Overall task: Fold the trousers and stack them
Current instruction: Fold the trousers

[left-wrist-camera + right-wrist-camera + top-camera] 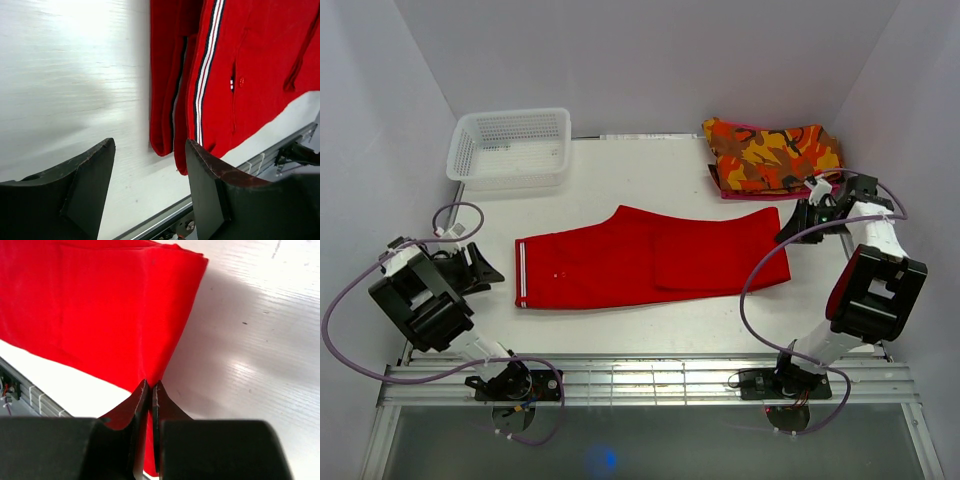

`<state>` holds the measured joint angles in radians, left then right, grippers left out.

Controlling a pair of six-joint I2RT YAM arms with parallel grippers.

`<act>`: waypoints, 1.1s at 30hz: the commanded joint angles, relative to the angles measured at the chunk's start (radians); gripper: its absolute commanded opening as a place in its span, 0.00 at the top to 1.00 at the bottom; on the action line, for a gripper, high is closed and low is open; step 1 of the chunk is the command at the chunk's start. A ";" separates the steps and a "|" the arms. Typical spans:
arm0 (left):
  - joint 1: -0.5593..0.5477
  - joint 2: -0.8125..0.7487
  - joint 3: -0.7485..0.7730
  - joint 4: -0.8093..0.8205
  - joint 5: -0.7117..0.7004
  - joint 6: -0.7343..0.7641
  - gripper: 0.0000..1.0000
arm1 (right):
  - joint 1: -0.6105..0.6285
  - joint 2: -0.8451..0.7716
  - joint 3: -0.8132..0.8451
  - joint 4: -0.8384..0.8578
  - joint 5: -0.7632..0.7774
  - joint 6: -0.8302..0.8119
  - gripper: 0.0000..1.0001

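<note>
Trousers [650,262] want an even lift: the right gripper [151,384] looks clamped on their folded end, so the left gripper [150,145], fingers wide apart, should close on the other end.

From my left wrist, the trousers [250,75] run off the top and right edges, so only their striped end shows. From my right wrist they run off the left edge. My right jaws stand almost together with red in the slit, and I cannot tell whether that cloth is pinched or lies beneath. A pink layer [745,193] lies mostly covered under the camouflage garment [770,150].
</note>
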<state>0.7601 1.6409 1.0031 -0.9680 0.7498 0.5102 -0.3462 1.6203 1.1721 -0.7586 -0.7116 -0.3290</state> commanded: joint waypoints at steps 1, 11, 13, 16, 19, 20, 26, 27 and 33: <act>-0.039 -0.024 -0.021 0.006 0.138 0.042 0.31 | 0.006 -0.059 0.070 -0.113 -0.071 -0.006 0.92; -0.212 0.066 -0.058 0.165 0.223 -0.160 0.32 | 0.231 -0.123 0.120 0.033 -0.106 0.301 0.92; -0.212 0.094 -0.052 0.195 0.178 -0.206 0.44 | 0.295 -0.131 0.112 0.087 -0.097 0.366 0.92; -0.214 0.109 -0.038 0.225 0.114 -0.231 0.57 | 0.346 -0.137 0.100 0.134 -0.078 0.416 0.92; -0.216 0.111 -0.037 0.235 0.074 -0.228 0.71 | 0.409 -0.140 0.106 0.148 -0.062 0.441 0.92; -0.217 0.112 -0.040 0.247 0.062 -0.237 0.74 | 0.418 -0.140 0.106 0.151 -0.046 0.444 0.92; -0.232 0.085 -0.029 0.253 -0.038 -0.249 0.55 | 0.424 -0.149 0.103 0.140 -0.029 0.441 0.92; -0.232 0.068 -0.026 0.250 -0.043 -0.240 0.52 | 0.424 -0.151 0.101 0.140 -0.026 0.441 0.92; -0.232 0.065 0.014 0.212 -0.121 -0.222 0.47 | 0.424 -0.158 0.093 0.137 -0.029 0.429 0.92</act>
<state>0.5262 1.7500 0.9817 -0.7620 0.7078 0.2634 0.0780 1.5093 1.2415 -0.6483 -0.7204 0.0978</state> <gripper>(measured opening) 0.522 0.088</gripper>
